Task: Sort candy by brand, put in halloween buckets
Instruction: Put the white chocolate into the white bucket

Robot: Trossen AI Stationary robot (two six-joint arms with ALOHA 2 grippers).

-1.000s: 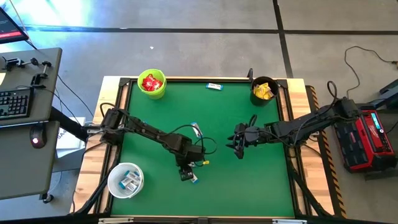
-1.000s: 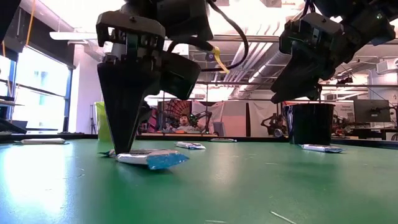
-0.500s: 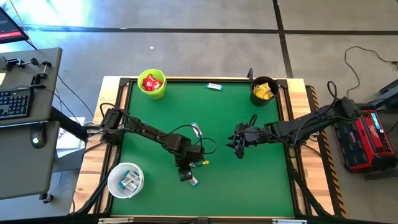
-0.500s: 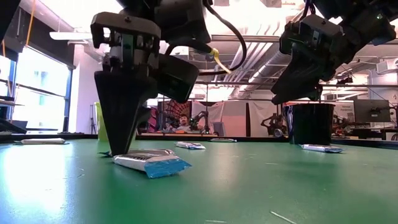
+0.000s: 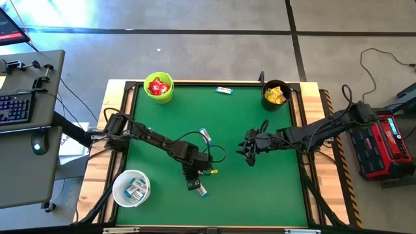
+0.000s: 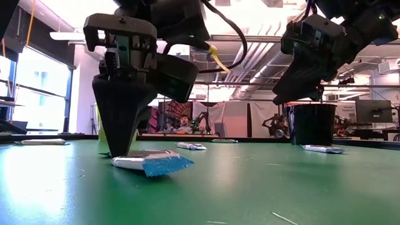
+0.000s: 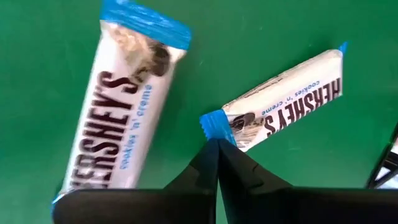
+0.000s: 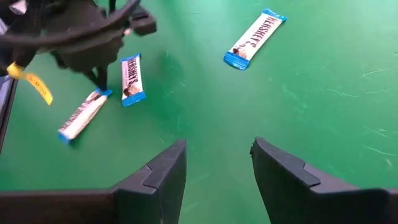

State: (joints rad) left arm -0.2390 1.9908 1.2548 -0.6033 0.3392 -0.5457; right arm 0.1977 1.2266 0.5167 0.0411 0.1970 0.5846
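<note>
Near the counter's (image 5: 260,195) front, the left tool (image 7: 217,146) is pressed together, seemingly pinching one white-and-blue bar's (image 7: 286,99) blue end; the right tool (image 8: 217,155) hovers spread at mid-counter.

Overhead down, low level, 2 wrist close-ups — table (image 5: 260,188) shared.

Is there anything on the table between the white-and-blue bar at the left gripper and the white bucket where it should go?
Nothing visible stands in the way. In the high view, only bare green table lies between the bar under the left gripper and the white bucket. The other candy and buckets lie off that line.
</note>
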